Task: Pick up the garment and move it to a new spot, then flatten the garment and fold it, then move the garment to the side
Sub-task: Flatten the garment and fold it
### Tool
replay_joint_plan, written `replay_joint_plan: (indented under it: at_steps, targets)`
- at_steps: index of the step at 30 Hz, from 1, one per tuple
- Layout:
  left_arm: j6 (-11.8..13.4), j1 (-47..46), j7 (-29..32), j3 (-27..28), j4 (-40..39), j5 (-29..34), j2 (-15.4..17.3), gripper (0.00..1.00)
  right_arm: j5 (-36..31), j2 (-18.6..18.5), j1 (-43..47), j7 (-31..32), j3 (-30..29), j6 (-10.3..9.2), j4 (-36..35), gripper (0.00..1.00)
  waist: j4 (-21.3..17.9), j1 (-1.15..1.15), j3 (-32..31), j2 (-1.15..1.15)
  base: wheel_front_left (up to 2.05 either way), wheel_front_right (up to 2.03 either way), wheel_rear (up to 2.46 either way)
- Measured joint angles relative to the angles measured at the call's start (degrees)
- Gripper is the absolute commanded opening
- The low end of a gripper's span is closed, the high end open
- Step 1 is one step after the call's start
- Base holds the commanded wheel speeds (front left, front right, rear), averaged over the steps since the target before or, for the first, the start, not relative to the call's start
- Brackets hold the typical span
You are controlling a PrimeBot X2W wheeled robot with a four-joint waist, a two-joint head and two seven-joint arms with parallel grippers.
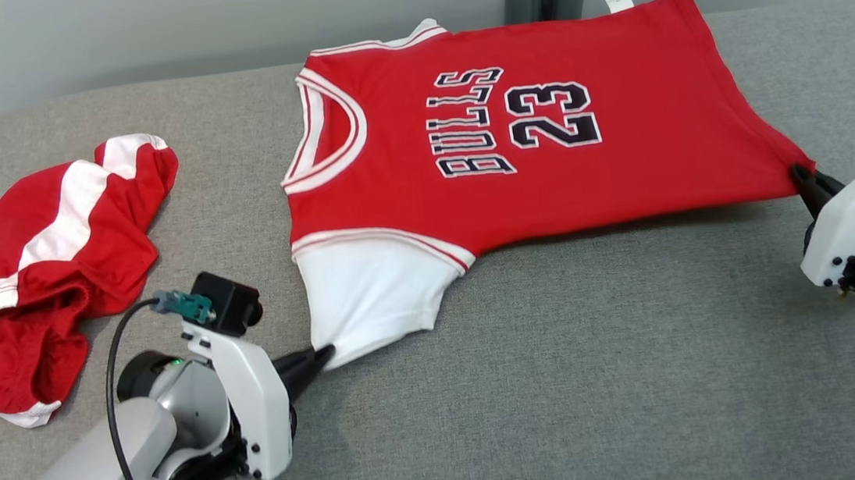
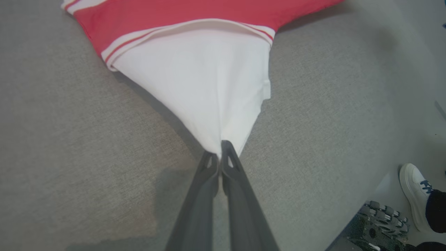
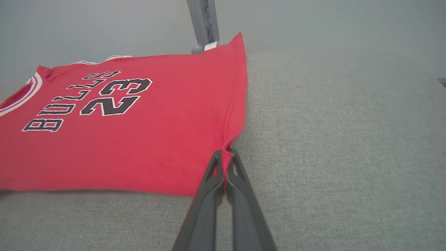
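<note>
The left pincer [image 1: 325,353] was clamped tight on the tip of the white sleeve [image 1: 370,300], the right pincer [image 1: 799,174] on a hem corner of the jersey [image 1: 625,174], stretching it flat across the grey desk [image 1: 567,383], probably for folding; crumpled shorts [image 1: 54,268] lay apart.

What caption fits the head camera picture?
Both grippers, left and right, pinch the red jersey flat on the grey table.

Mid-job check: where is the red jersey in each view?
Head view: jersey spread across upper centre, left gripper pinching its white sleeve, right gripper its hem corner.
Left wrist view: jersey along the top, sleeve reaching down to centre.
Right wrist view: jersey across the left half.
Shared landmark: 23 print, head and right wrist views.
</note>
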Motion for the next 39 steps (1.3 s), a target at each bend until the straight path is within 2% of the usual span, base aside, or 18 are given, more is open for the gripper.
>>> replay_joint_plan:
  at_steps: [7, 13, 20, 24, 29, 32, 39]
  targets:
    - [0.0, 3.8, 3.4, -1.6, -6.9, -4.3, 3.6, 0.00, 8.1, -2.4, 3.6, 9.0, 0.9, -0.01, -4.3, 0.00, -0.5, 0.00, -1.9, 0.00, 0.00, 0.00, 0.00]
    - [0.0, 7.1, 4.7, -2.0, -11.9, -8.8, 6.2, 0.00, 13.6, -7.1, 6.7, 16.4, 2.2, -0.01, -9.5, 0.00, -1.2, 0.00, -3.9, 0.00, 0.00, 0.00, 0.00]
    - [0.0, 11.8, 6.9, -3.5, -17.5, -13.8, 10.1, 0.00, 22.9, -9.6, 12.9, 27.1, 1.5, -0.01, -13.7, 0.00, -1.7, 0.00, -7.4, 0.00, 0.00, 0.00, 0.00]
    - [0.0, 13.9, 7.7, -3.8, -20.2, -15.7, 11.9, 0.00, 24.1, -12.4, 16.1, 31.1, 2.4, -0.01, -16.1, 0.00, -1.7, 0.00, -9.6, 0.00, 0.00, 0.00, 0.00]
    - [0.7, 17.2, 9.3, -4.2, -24.1, -19.2, 14.2, 0.00, 27.3, -14.2, 19.8, 35.8, 2.3, -0.01, -19.4, 0.00, -1.6, 0.00, -11.7, 0.00, 0.00, 0.00, 0.00]
    - [0.9, 18.9, 9.7, -4.0, -26.2, -21.8, 15.3, 0.00, 28.3, -15.8, 21.6, 37.2, 2.1, -0.01, -21.5, 0.00, -1.5, 0.00, -12.1, 0.00, 0.00, 0.00, 0.00]
    - [0.9, 21.9, 9.4, -4.4, -30.6, -23.6, 17.2, 0.00, 29.9, -17.8, 25.8, 40.2, 1.8, -0.01, -27.1, 0.00, -1.6, 0.00, -12.5, 0.00, 0.00, 0.00, 0.00]
